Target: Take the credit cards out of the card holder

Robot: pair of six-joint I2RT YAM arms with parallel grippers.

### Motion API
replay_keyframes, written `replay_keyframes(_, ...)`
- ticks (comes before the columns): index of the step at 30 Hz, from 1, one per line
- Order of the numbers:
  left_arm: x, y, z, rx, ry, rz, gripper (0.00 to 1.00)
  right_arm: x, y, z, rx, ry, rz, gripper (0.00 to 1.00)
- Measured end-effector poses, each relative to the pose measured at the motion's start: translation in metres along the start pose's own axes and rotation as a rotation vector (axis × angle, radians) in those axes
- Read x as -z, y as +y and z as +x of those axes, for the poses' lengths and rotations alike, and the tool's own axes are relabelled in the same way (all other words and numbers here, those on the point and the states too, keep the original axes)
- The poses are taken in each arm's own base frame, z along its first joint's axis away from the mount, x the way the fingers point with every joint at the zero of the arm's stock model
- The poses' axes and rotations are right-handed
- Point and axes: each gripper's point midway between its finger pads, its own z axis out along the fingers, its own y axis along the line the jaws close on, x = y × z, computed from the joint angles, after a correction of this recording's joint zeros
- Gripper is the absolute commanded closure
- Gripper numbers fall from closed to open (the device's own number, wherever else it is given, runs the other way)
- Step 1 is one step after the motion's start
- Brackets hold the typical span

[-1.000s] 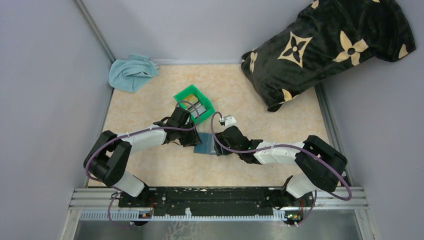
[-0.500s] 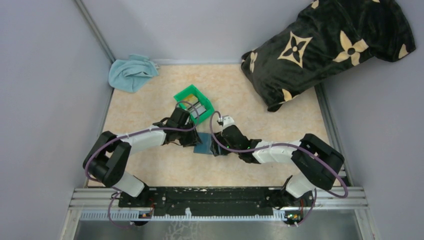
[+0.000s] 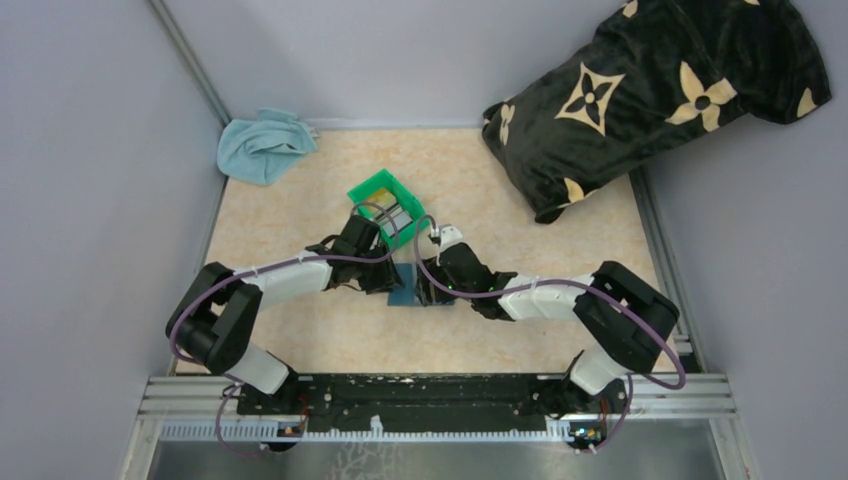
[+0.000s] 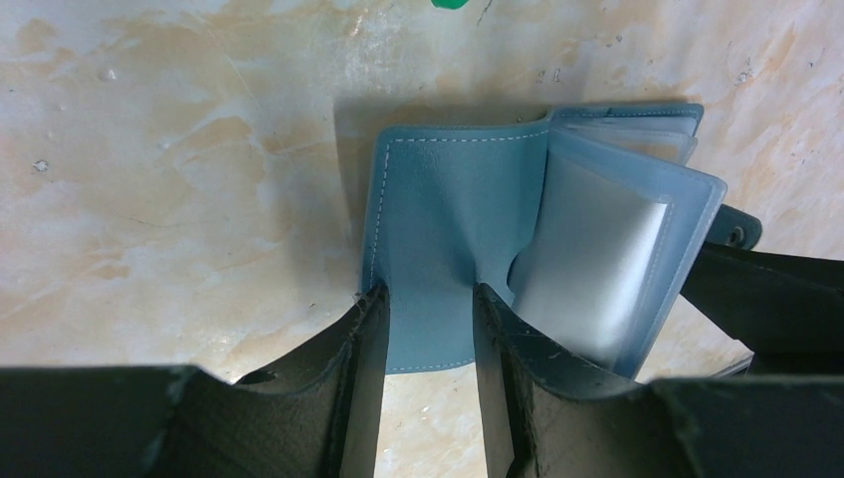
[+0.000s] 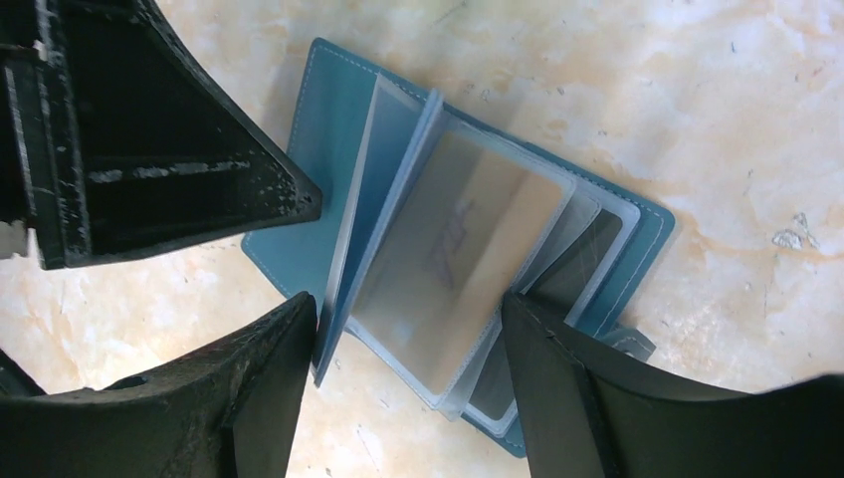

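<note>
While the card holder (image 4: 438, 199) lies under the left gripper's parted fingers, its sleeved credit card (image 5: 448, 249) is straddled by the wide-spread right gripper (image 5: 408, 304).

The tabletop (image 3: 300, 335) is a beige, marbled slab with grey walls on three sides. Near its middle the teal card holder (image 4: 448, 229) lies open on it. Its clear sleeves are fanned up from the fold, and a silver-grey credit card (image 4: 587, 269) shows through one. Just beyond it stands a green bin (image 3: 385, 200). A light blue cloth (image 3: 262, 145) lies crumpled in the far left corner, and a black cushion (image 3: 650, 90) with tan flower marks slumps over the far right corner.
</note>
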Motion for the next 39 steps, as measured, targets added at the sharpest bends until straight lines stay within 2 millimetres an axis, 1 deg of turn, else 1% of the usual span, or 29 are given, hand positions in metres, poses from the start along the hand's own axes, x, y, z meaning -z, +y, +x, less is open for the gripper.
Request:
replay_keyframes(10, 0.0, 0.0, 0.0, 0.001, 0.0, 0.002, 0.56, -0.001, 0.01, -0.014, 0.012, -0.025, -0.032, 0.33)
replay_keyframes(23, 0.0, 0.0, 0.0, 0.003, -0.001, 0.012, 0.57, 0.0, 0.012, -0.014, 0.038, -0.021, -0.04, 0.33)
replay_keyframes(26, 0.0, 0.0, 0.0, 0.003, -0.001, 0.013, 0.57, 0.0, 0.021, -0.021, 0.064, -0.035, -0.052, 0.33)
replay_keyframes(29, 0.0, 0.0, 0.0, 0.003, -0.001, 0.011, 0.57, 0.002, 0.042, -0.031, 0.086, -0.064, -0.104, 0.33)
replay_keyframes(32, 0.0, -0.001, -0.001, 0.003, -0.006, 0.018, 0.57, 0.004, 0.057, -0.03, 0.095, -0.064, -0.156, 0.33)
replay_keyframes(35, -0.001, -0.002, -0.001, 0.003, -0.008, 0.021, 0.57, 0.004, 0.063, -0.025, 0.095, -0.05, -0.178, 0.33)
replay_keyframes(39, 0.0, -0.002, -0.001, 0.003, -0.01, 0.023, 0.57, 0.003, 0.062, -0.02, 0.091, -0.032, -0.174, 0.33)
